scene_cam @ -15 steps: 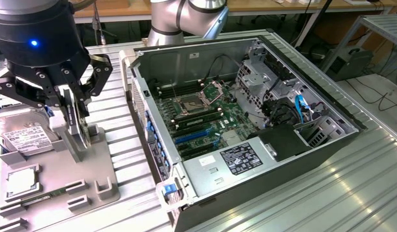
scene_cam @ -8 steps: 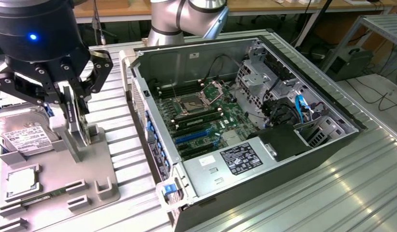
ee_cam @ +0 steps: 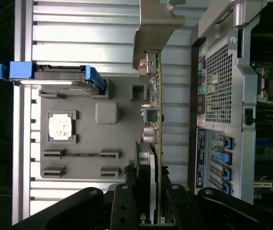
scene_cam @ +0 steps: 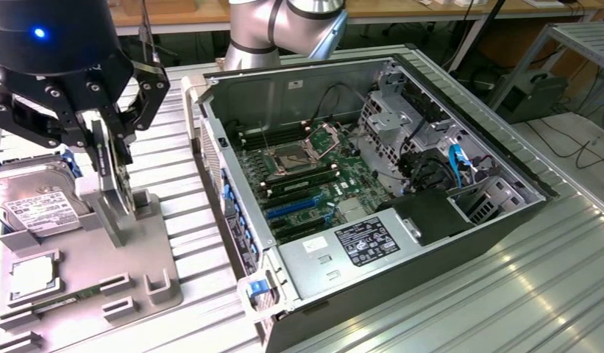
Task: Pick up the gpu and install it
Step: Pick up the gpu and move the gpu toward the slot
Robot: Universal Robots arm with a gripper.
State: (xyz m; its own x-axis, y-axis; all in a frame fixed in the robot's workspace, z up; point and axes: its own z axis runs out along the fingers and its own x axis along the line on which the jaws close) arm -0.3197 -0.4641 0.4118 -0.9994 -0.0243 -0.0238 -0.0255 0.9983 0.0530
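The gpu [scene_cam: 113,173] stands on edge at the left of the exterior view, a thin dark card with its lower end at the upright holder of the grey fixture tray [scene_cam: 149,250]. My gripper [scene_cam: 107,136] comes down from above and is shut on the card's upper part, one black finger on each face. In the wrist view the gpu [ee_cam: 156,120] runs edge-on away from my gripper [ee_cam: 150,206], its silvery bracket [ee_cam: 146,62] at the far end. The open computer case [scene_cam: 282,88] lies to the exterior view's right, with blue expansion slots [scene_cam: 293,211] on the motherboard [scene_cam: 302,173].
On the fixture tray lie a hard drive [scene_cam: 32,198] with a white label, a processor chip [scene_cam: 32,276] and a memory stick [scene_cam: 71,298]. The case's tall side wall [scene_cam: 218,184] stands between tray and motherboard. Cables and metal drive bays [scene_cam: 366,243] fill the case's right side.
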